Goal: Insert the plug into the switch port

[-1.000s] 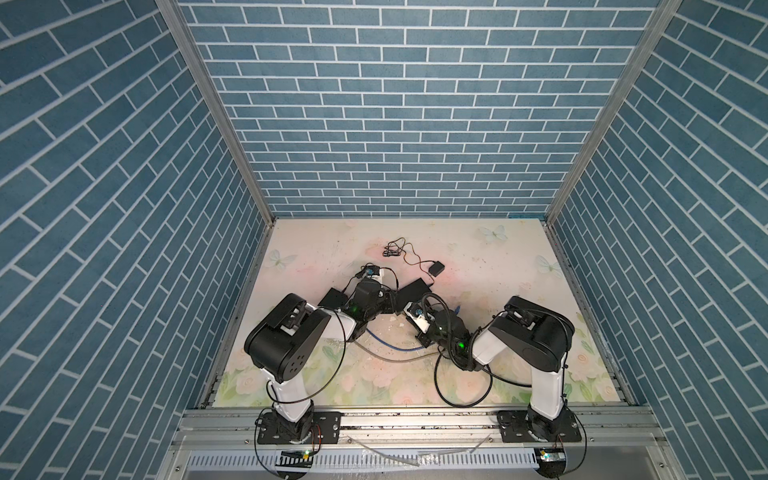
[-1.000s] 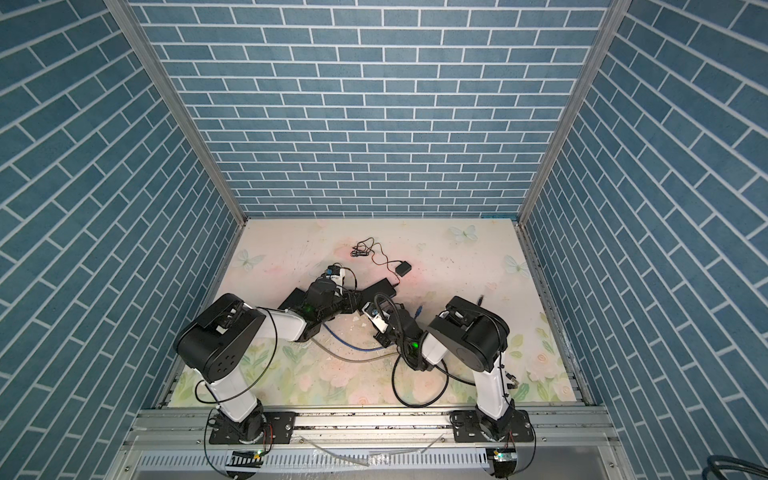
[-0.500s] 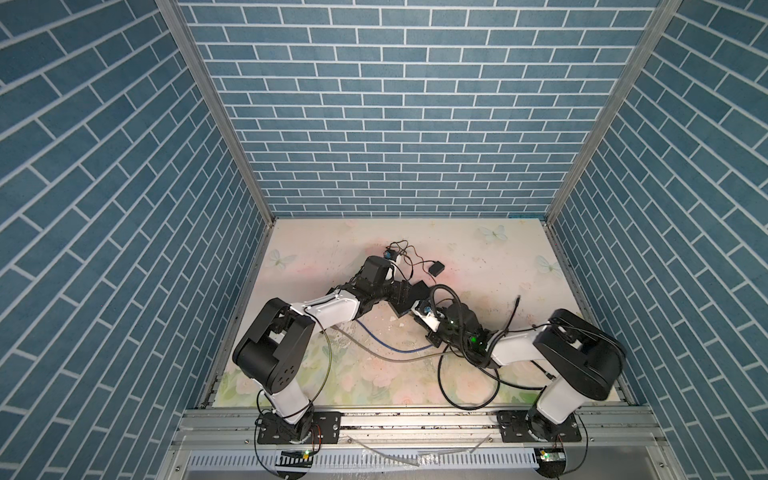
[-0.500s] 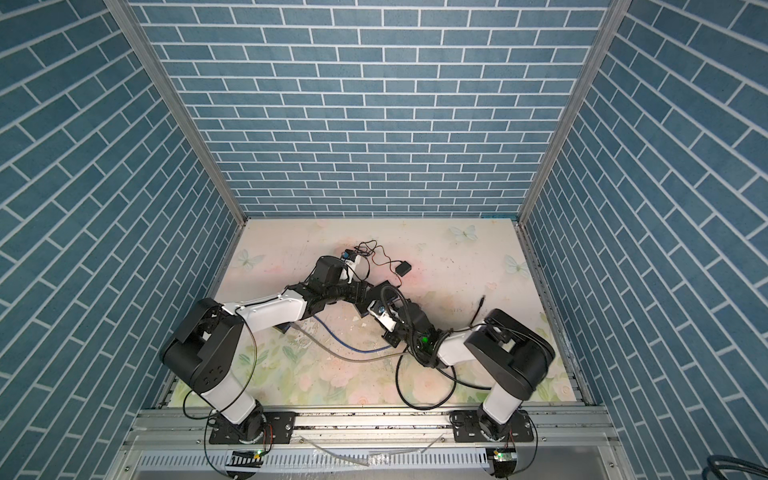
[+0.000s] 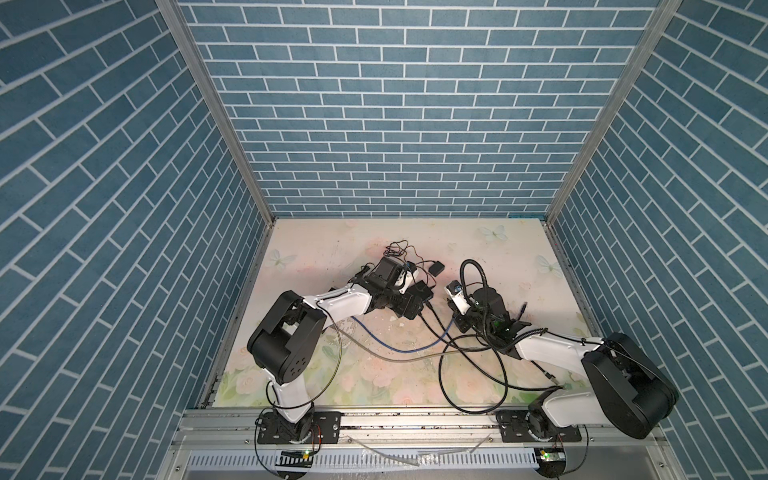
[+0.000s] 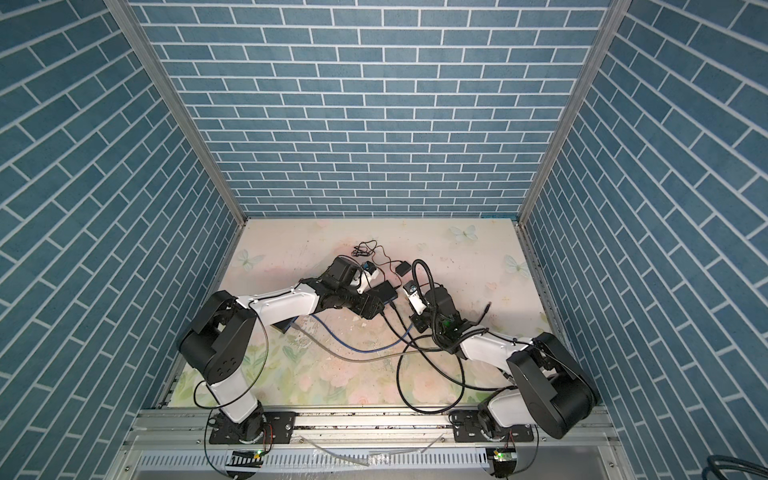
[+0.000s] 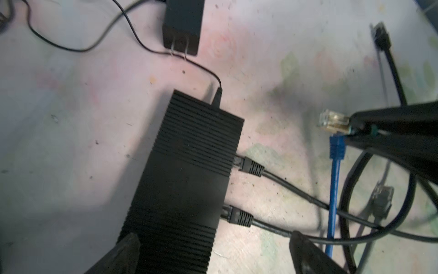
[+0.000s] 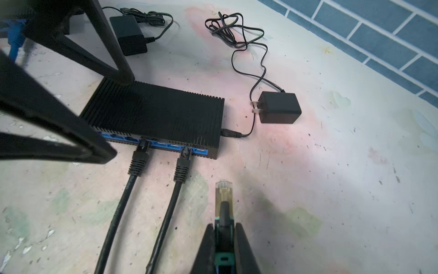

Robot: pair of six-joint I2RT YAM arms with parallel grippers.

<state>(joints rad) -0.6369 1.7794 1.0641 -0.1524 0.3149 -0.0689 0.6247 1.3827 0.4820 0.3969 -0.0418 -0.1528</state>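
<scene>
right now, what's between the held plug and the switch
Only bare table; the right wrist view shows plug and switch apart, nothing between.

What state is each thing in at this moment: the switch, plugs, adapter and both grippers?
switch: flat on the table, several ports free.
two black plugs: seated in switch ports.
clear plug: held short of the ports, not inserted.
right gripper: shut on the clear plug.
left gripper: open, fingers astride the switch's end.
blue plug: loose on the table.
power adapter: prongs bare, lead in the switch.
</scene>
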